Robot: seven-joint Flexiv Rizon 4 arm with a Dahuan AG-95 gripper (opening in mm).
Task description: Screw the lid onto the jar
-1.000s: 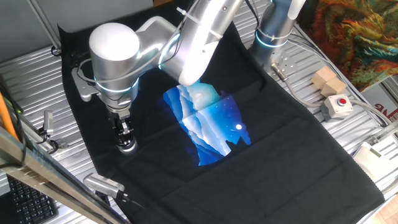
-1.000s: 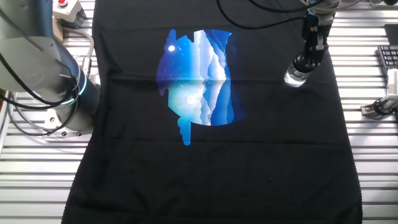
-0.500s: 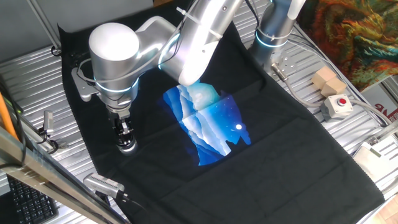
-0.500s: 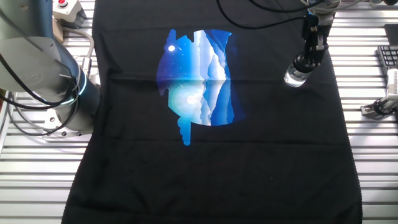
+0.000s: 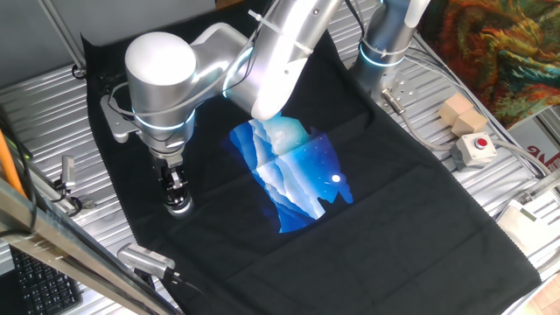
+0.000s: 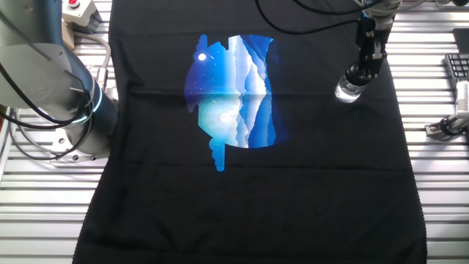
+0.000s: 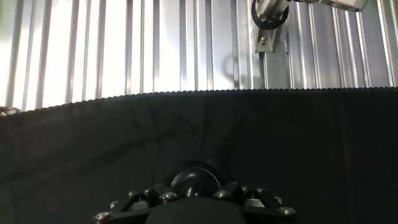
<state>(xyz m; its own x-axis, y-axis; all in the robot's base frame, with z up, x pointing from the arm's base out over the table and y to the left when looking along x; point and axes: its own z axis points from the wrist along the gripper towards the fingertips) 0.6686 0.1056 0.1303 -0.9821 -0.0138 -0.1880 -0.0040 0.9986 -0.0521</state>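
The jar point(image 6: 347, 92) is small, clear and shiny, and hangs upright above the black cloth point(image 6: 249, 198) near its right edge. It also shows in one fixed view point(image 5: 180, 209), under the hand. My gripper point(image 6: 359, 73) points straight down onto the jar's top, with its fingers closed round the lid. In one fixed view the gripper point(image 5: 178, 194) hangs below the big silver wrist. In the hand view the lid point(image 7: 195, 180) is a dark round cap with a small glint, low in the frame between the fingers.
A blue landscape print point(image 5: 293, 175) lies in the cloth's middle. A red-buttoned box point(image 5: 475, 149) and a wooden block point(image 5: 461, 114) sit off the cloth. A keyboard point(image 6: 457, 67) and a metal clamp point(image 6: 445, 126) lie beyond the cloth's edge near the jar.
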